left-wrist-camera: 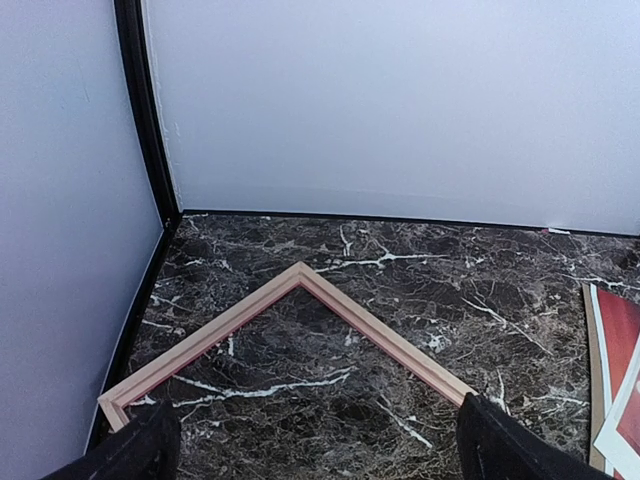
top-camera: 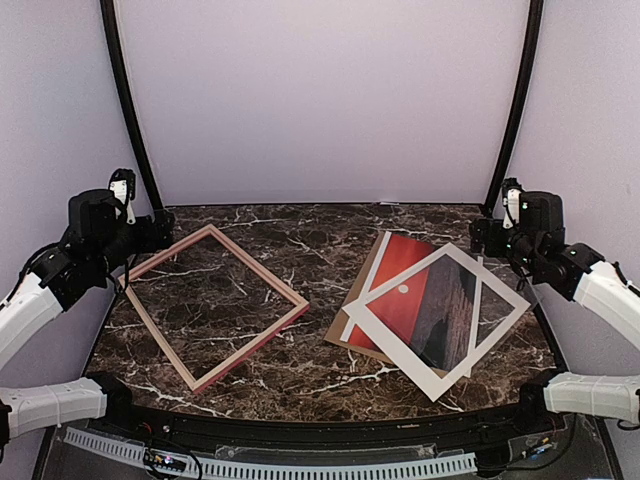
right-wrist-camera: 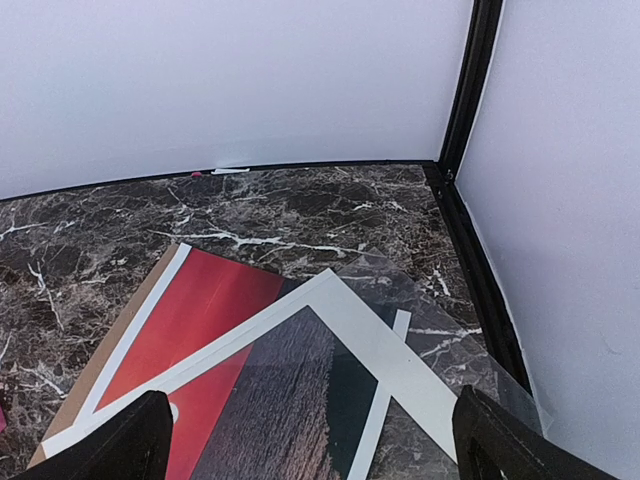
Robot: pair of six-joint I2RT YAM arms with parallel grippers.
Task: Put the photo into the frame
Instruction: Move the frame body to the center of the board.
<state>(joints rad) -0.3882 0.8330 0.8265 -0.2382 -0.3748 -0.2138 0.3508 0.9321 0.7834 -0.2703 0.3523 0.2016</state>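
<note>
The frame (left-wrist-camera: 380, 335) lies ahead of the released left gripper (left-wrist-camera: 320, 430), photo (right-wrist-camera: 200, 320) ahead of the released right gripper (right-wrist-camera: 315, 415).

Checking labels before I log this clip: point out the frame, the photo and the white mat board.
frame (top-camera: 258, 266): top view, on its far-right rail.
photo (top-camera: 405, 260): top view, on the red sky not covered by the mat.
white mat board (top-camera: 393, 357): top view, on its near-left border.

Red-orange photo (top-camera: 398, 285), pink frame (top-camera: 215, 306), marbled brown table (top-camera: 300, 240).
</note>
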